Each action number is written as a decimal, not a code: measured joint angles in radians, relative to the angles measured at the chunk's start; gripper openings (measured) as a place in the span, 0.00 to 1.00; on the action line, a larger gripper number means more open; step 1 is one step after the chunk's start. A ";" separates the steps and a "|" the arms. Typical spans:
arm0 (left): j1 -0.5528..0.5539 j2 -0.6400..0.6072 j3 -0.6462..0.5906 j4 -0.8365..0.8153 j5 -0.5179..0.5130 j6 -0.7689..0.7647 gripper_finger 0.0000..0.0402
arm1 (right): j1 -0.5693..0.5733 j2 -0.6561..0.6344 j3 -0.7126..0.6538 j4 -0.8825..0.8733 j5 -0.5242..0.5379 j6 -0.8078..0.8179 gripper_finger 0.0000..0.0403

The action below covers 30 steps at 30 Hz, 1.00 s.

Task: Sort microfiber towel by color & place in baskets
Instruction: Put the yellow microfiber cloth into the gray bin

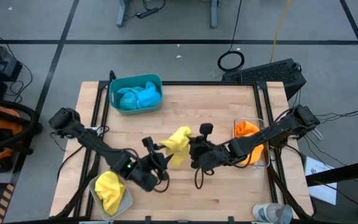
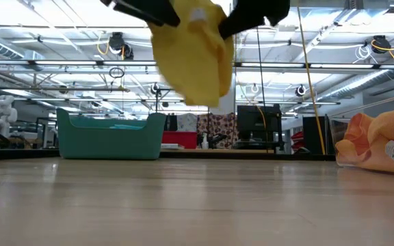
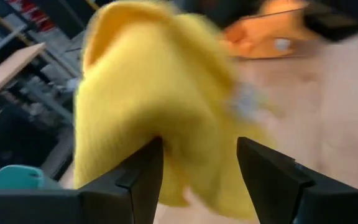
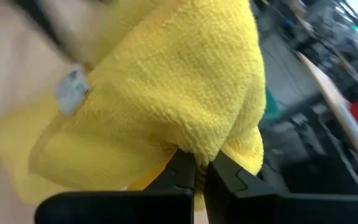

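A wide workshop with ceiling lights and benches lies beyond the pale wooden table point(image 1: 185, 186). Its middle is bare board, so both arms have room there. At the far left stands the teal basket point(image 1: 135, 93), already holding the blue towels point(image 1: 139, 96), likely kept out of the arms' way. At the right edge the clear basket point(image 1: 253, 144) holds the orange towels point(image 1: 246, 130), partly under the right arm. At the near left corner the pale grey basket point(image 1: 112, 194) holds one yellow towel point(image 1: 109, 185). Only the second yellow towel point(image 1: 178, 144) is out, held up over the table's middle, its hem well clear of the board in the low view. The right gripper point(image 4: 199, 173) is pinched tight on a fold of it. The left gripper point(image 3: 199, 163) has its fingers spread with the cloth hanging between them, probably a handover, since the grey basket sits on the left arm's side. A clear bottle point(image 1: 272, 213) lies at the near right edge, away from that path.
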 joint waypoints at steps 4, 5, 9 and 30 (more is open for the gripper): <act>0.020 0.000 -0.001 0.023 -0.024 0.010 0.52 | 0.002 0.000 0.000 0.068 -0.092 -0.046 0.01; 0.020 0.000 -0.001 0.044 -0.024 0.025 0.52 | 0.002 0.000 0.000 0.077 -0.101 -0.048 0.01; 0.007 0.000 -0.001 0.172 -0.001 0.121 0.52 | 0.000 0.000 0.000 0.090 -0.091 -0.048 0.01; 0.065 0.001 -0.001 0.376 -0.065 0.138 0.86 | 0.000 0.000 0.000 0.205 0.049 -0.100 0.01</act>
